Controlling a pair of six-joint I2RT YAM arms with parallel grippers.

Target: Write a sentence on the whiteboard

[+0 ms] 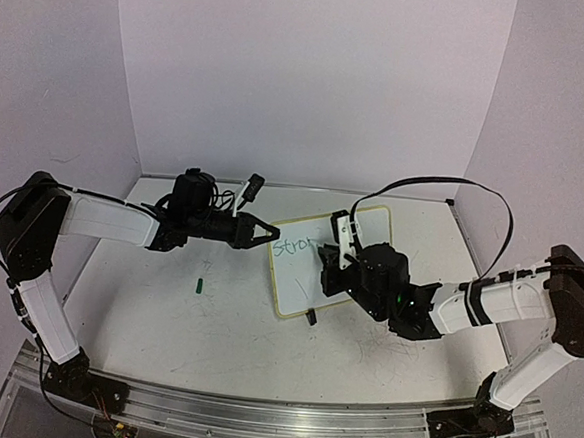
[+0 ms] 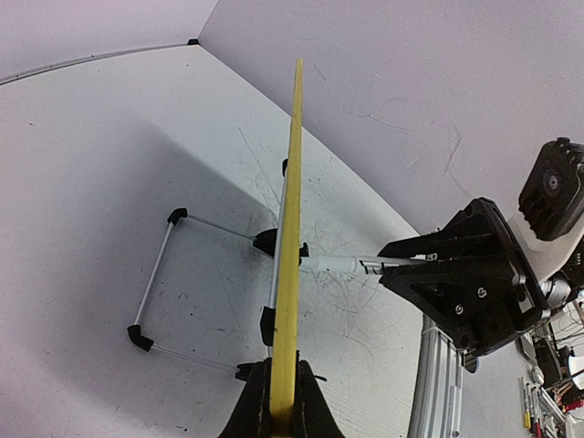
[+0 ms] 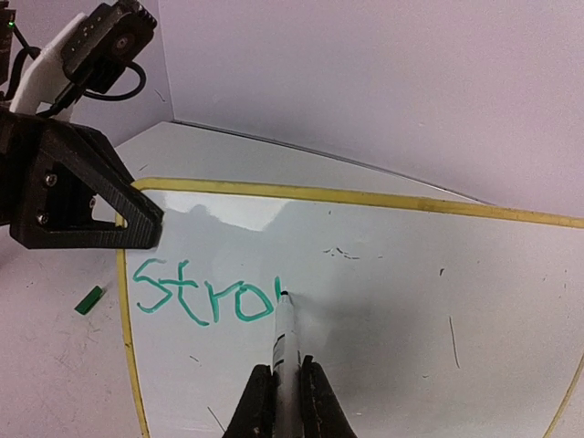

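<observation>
The whiteboard (image 1: 293,281) stands tilted on the table, white with a thin yellow frame, also seen in the right wrist view (image 3: 411,274). My left gripper (image 1: 270,231) is shut on its yellow upper left edge (image 2: 292,228), the jaws (image 2: 281,401) pinching the frame. My right gripper (image 3: 281,400) is shut on a white marker (image 3: 285,338), with the tip touching the board. The sentence (image 3: 203,292) reads "stro" in green, plus the first stroke of another letter at the marker tip. It shows small in the top view (image 1: 292,247).
A small green marker cap (image 1: 199,286) lies on the table left of the board, also in the right wrist view (image 3: 88,299). The board's wire stand (image 2: 155,274) rests behind it. A black clip foot (image 1: 311,318) sits at the board's near edge. Purple walls enclose the table.
</observation>
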